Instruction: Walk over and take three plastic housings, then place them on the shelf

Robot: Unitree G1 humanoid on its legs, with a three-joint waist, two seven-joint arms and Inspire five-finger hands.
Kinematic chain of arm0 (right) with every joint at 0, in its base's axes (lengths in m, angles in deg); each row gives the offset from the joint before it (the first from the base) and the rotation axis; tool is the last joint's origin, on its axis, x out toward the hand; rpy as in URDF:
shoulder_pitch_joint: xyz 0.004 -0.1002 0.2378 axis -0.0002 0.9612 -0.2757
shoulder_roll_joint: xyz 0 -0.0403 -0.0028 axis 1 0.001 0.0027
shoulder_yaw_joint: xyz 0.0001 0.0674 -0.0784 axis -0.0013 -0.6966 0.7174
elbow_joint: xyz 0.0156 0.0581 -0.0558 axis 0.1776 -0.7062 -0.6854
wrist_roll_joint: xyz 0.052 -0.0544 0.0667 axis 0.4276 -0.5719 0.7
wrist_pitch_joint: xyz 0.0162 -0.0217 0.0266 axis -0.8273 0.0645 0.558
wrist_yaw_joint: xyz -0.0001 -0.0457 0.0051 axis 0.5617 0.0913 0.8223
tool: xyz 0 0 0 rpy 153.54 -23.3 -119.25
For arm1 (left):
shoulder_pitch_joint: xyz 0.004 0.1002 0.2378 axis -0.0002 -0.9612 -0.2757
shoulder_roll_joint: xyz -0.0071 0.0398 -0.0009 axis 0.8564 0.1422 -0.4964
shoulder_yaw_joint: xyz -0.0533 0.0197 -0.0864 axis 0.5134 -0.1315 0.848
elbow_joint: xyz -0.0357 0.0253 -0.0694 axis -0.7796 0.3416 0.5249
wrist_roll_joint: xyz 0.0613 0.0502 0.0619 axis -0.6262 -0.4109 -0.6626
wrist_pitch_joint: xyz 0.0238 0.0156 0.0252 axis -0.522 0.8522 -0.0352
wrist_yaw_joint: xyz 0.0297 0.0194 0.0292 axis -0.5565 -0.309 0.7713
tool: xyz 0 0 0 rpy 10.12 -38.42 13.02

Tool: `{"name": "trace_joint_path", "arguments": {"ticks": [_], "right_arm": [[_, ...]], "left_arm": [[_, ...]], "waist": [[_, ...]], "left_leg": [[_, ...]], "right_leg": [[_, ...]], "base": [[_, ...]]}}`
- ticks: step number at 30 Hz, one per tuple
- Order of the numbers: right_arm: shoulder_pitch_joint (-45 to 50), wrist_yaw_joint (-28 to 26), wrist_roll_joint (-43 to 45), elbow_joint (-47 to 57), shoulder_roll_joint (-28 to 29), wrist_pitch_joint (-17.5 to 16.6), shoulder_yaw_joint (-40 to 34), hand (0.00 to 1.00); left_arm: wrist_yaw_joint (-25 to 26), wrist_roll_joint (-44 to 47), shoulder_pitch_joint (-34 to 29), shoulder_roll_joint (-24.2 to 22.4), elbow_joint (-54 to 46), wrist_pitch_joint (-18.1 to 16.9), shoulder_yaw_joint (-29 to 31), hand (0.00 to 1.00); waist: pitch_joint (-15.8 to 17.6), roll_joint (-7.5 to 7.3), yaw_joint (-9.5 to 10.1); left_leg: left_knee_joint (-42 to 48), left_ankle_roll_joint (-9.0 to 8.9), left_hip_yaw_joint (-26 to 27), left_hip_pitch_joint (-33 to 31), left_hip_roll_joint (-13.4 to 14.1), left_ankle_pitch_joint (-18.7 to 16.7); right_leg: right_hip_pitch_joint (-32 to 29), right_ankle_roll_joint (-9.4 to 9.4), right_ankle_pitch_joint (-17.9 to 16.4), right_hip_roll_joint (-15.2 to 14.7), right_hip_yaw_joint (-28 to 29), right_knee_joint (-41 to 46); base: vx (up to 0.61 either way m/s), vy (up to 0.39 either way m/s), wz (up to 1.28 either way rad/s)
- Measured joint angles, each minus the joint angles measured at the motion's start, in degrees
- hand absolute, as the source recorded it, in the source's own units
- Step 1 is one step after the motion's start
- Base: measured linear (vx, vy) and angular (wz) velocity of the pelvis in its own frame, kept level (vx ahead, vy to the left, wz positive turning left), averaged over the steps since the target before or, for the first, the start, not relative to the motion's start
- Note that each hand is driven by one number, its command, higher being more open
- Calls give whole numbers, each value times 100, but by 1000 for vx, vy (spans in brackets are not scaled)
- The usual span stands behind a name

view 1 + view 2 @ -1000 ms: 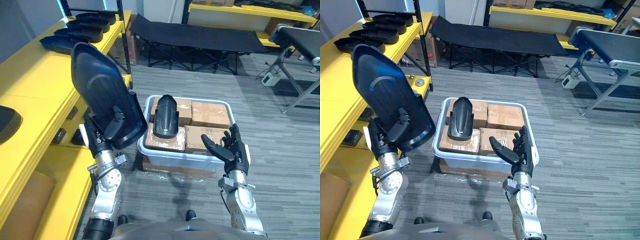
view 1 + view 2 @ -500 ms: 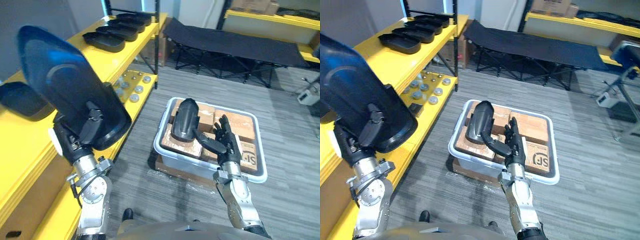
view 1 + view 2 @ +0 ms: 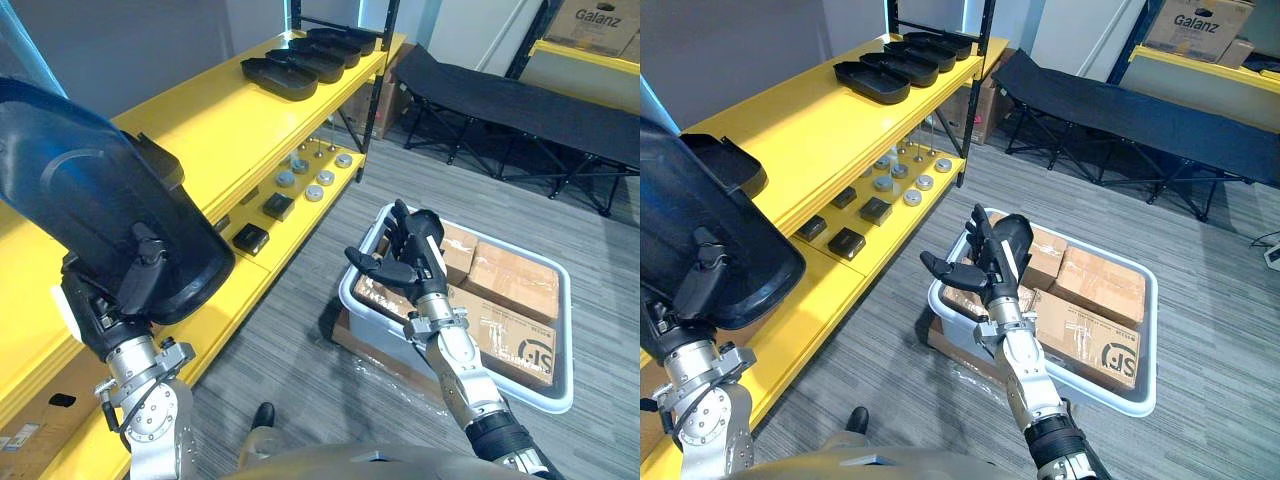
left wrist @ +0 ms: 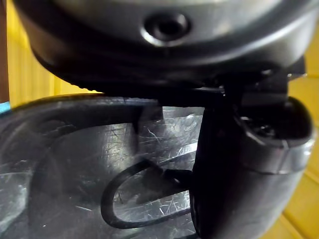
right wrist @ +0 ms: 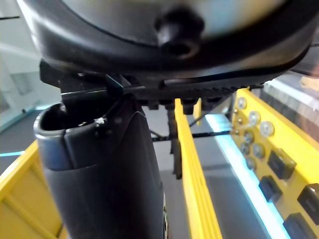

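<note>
The large glossy black plastic housing (image 3: 100, 210) is gripped at its lower end by the left hand (image 3: 125, 300), fingers curled round it. Its long axis tilts up and back over the front edge of the yellow shelf top (image 3: 200, 120), so that arm looks nearer for the set-down. Four black housings (image 3: 320, 55) sit in a row at the shelf's far end, and a fifth shelf housing (image 3: 725, 165) lies just beside the held one. One last housing (image 3: 1018, 232) lies in the pale grey plastic tub (image 3: 480, 385), behind the right hand (image 3: 405, 262), which is spread and empty.

A dark printed word stands on the side of the cardboard carton (image 3: 1195, 25) on the far yellow shelf (image 3: 1240, 88). A round dark logo marks the top of the brown box (image 3: 1110, 350) in the white tub (image 3: 1040, 392). It seems to hold the letters "SF".
</note>
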Motion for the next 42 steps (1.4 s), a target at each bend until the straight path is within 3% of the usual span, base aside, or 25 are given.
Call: {"name": "trace_joint_path", "arguments": {"ticks": [5, 6, 7, 8, 9, 12, 14, 15, 17, 20, 26, 28, 29, 31, 33, 34, 35, 37, 38, 39, 40, 41, 42], "right_arm": [[10, -100, 5, 0, -191, 3, -13, 100], [23, -89, 5, 0, -183, 1, -28, 100], [75, -73, 4, 4, -124, 0, -74, 100], [126, -64, 2, 37, -140, -4, -128, 100], [134, -64, 2, 39, -162, -11, -167, 100], [165, -65, 4, 40, -165, -17, -302, 100], [179, -81, 4, 58, 4, -116, -288, 100], [179, -81, 8, 79, 57, -165, -289, 100], [189, -58, -1, 261, 176, -278, -280, 100], [184, -55, -3, 327, 224, -404, -279, 100], [253, -210, -11, 442, 308, -445, -233, 100], [328, -217, -10, 442, 276, -449, -244, 100], [342, -219, -10, 442, 256, -449, -243, 100], [378, -212, -8, 442, 216, -450, -244, 100], [408, -213, -2, 450, 210, -460, -245, 100], [408, -212, 3, 474, 215, -463, -244, 100], [411, -212, 3, 477, 232, -463, -239, 100], [446, -216, 2, 559, 332, -468, -208, 100], [447, -215, 3, 619, 370, -468, -208, 100], [448, -214, 3, 714, 414, -479, -215, 100], [492, -212, 5, 785, 465, -519, -230, 100], [605, -197, 4, 883, 483, -574, -253, 100], [642, -181, 4, 889, 487, -605, -247, 100]], "left_arm": [[-212, 140, 28, 15, 8, 193, -458, 0], [-236, 149, 27, 16, 9, 223, -511, 0], [-340, 206, 34, 33, 12, 241, -585, 0], [-528, 251, 49, 33, 15, 240, -651, 0], [-617, 267, 50, 39, 18, 238, -703, 0], [-901, 385, -27, 60, 30, 237, -866, 0], [-1105, 422, -13, 215, 30, 186, -864, 0], [-1168, 422, 6, 285, 30, 187, -867, 0], [-1474, 433, 106, 508, 38, 191, -950, 0], [-1713, 432, 309, 685, 86, 190, -1213, 0], [-1612, 432, 355, 688, 90, 190, -1417, 0], [-1463, 433, 355, 688, 92, 190, -1498, 0], [-1381, 434, 357, 657, 113, 189, -1503, 0], [-1312, 427, 322, 634, 127, 189, -1506, 0], [-1235, 417, 334, 627, 126, 188, -1501, 0], [-1170, 416, 336, 625, 124, 162, -1482, 0], [-1141, 416, 310, 634, 124, 152, -1464, 0], [-1051, 401, 268, 625, 122, 151, -1332, 0], [-1047, 401, 274, 624, 120, 151, -1286, 0], [-1050, 401, 277, 627, 115, 151, -1196, 0], [-1064, 399, 253, 628, 115, 153, -1107, 0], [-1094, 384, 262, 603, 114, 154, -1073, 0], [-1097, 382, 274, 578, 112, 154, -1037, 0]], "waist": [[169, 159, -33], [200, 185, -39], [279, 231, -115], [302, 203, -210], [350, 229, -231], [409, 414, -35], [386, 336, -10], [386, 283, -16], [403, 99, -118], [397, 40, -160], [404, 45, -186], [442, 32, -234], [537, 97, -310], [598, 184, -330], [703, 126, -332], [807, 185, -268], [850, 179, -239], [901, 35, -148], [901, 14, -142], [922, -45, -134], [936, -114, -87], [904, -106, -85], [890, -103, -116]], "left_leg": [[599, 45, -439, -435, 2, -95], [557, 178, -417, -494, -1, -85], [437, 722, -98, -580, 51, -130], [360, 963, 384, -697, 167, -167], [302, 957, 556, -716, 219, -160], [315, 782, 703, -817, 207, 150], [324, 555, 778, -802, 83, 518], [314, 510, 774, -812, 10, 537], [300, 466, 622, -866, -320, 568], [248, 479, 405, -771, -514, 591], [207, 471, 450, -699, -497, 635], [203, 442, 463, -730, -496, 694], [199, 444, 421, -757, -448, 716], [175, 443, 355, -790, -370, 704], [396, 504, 352, -956, -347, 483], [1441, 586, 411, -1323, -353, 158], [1745, 568, 454, -1406, -349, -48], [2400, 536, 627, -1592, -422, -552], [2563, 569, 632, -1683, -455, -673], [2849, 655, 666, -1779, -544, -842], [3219, 893, 800, -1804, -662, -1155], [3452, 864, 838, -1799, -763, -1473], [3519, 916, 772, -1788, -853, -1556]], "right_leg": [[61, -71, -333, 52, -466, 426], [86, -72, -380, 49, -575, 469], [174, -86, -441, 31, -886, 468], [242, -102, -439, 13, -1199, 451], [263, -101, -465, -13, -1337, 449], [326, 44, -614, -88, -1469, 543], [378, 193, -730, -252, -1437, 685], [361, 196, -769, -303, -1366, 729], [243, 45, -909, -447, -607, 998], [182, 53, -905, -590, -144, 1481], [242, 100, -1008, -566, -91, 1336], [240, 138, -1254, -560, -66, 1290], [235, 243, -1414, -500, -59, 1312], [177, 188, -1457, -414, -72, 1401], [144, 157, -1467, -451, -120, 1414], [143, 168, -1499, -478, -64, 1519], [159, 206, -1541, -472, -37, 1580], [184, 233, -1656, -609, 121, 1660], [181, 158, -1680, -629, 149, 1652], [206, 45, -1731, -720, 197, 1634], [386, -142, -1800, -837, 233, 1538], [374, -622, -1628, -932, 355, 2037], [167, -759, -1418, -1036, 471, 2520]], "base": [[-46, -35, 48], [-113, -52, 95], [-91, -66, 134], [-81, -52, 144], [-66, 34, 126], [-17, 80, 50], [81, 58, 27], [130, 87, 34], [136, 99, 58], [75, 63, 53], [-22, -48, -6], [-162, -66, -1], [-183, -65, 11], [-170, -45, 12], [-118, 31, 11], [-60, 93, -7], [-32, 108, -20], [51, 114, -18], [101, 194, -3], [145, 254, 4], [168, 252, 9], [182, 196, 22], [277, 291, 47]]}}
